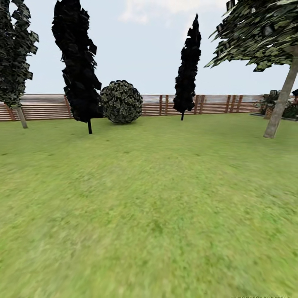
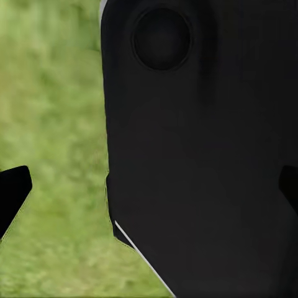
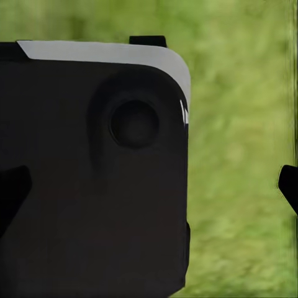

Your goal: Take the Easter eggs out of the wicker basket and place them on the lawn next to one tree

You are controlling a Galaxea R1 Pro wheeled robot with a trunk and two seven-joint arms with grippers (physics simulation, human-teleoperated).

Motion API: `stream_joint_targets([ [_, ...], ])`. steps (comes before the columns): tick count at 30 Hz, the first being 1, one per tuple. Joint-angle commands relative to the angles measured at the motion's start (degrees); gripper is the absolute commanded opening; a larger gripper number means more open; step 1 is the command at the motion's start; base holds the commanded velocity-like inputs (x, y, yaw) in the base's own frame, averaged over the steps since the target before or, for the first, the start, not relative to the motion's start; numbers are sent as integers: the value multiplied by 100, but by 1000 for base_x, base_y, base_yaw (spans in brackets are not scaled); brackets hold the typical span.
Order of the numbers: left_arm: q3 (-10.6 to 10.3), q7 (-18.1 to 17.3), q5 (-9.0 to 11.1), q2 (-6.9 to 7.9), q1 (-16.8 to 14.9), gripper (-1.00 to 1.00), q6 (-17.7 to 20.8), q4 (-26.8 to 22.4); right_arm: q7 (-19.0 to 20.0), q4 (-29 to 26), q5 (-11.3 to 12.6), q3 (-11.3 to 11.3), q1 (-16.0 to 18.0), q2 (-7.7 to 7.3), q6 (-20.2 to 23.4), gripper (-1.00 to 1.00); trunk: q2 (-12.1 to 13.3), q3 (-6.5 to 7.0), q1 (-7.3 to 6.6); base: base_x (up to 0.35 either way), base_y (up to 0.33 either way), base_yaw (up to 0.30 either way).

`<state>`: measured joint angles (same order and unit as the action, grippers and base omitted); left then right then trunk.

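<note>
The lawn [image 1: 149, 207] spreads out ahead as mottled green grass, up to the garden fence [image 1: 41, 106] of brown horizontal slats. A tree [image 1: 282, 99] with a pale leaning trunk and a leafy crown stands at the far right. Another pale-trunked tree [image 1: 18, 111] is at the far left by the fence. The Easter eggs and the wicker basket are out of view. My left gripper [image 2: 149, 189] is open, with its dark fingertips [image 2: 12, 192] wide apart over a black part of the robot and grass. My right gripper [image 3: 149, 189] is open too, with nothing between its fingertips [image 3: 288, 186].
A black columnar tree [image 1: 78, 62] and a round bush [image 1: 121, 102] stand left of centre near the fence. A narrow dark cone-shaped tree [image 1: 188, 62] is right of centre. Low plants [image 1: 271, 103] sit behind the right tree.
</note>
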<state>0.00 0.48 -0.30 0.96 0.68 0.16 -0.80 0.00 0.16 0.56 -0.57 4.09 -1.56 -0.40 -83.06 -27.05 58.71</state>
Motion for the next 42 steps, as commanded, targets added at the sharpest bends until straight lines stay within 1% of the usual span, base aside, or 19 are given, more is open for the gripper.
stream_joint_targets([
  [1, 0, 5, -1, 1, 3, 100, 2, -8, 0, 2, 6, -5, 4, -1, -4, 100, -2, -7, 2, 224, -241, -300],
  [42, 0, 5, 3, 1, 3, 100, 2, -8, 0, 1, 6, -7, 4, -2, -4, 100, -2, -97, 2, 224, -241, -300],
])
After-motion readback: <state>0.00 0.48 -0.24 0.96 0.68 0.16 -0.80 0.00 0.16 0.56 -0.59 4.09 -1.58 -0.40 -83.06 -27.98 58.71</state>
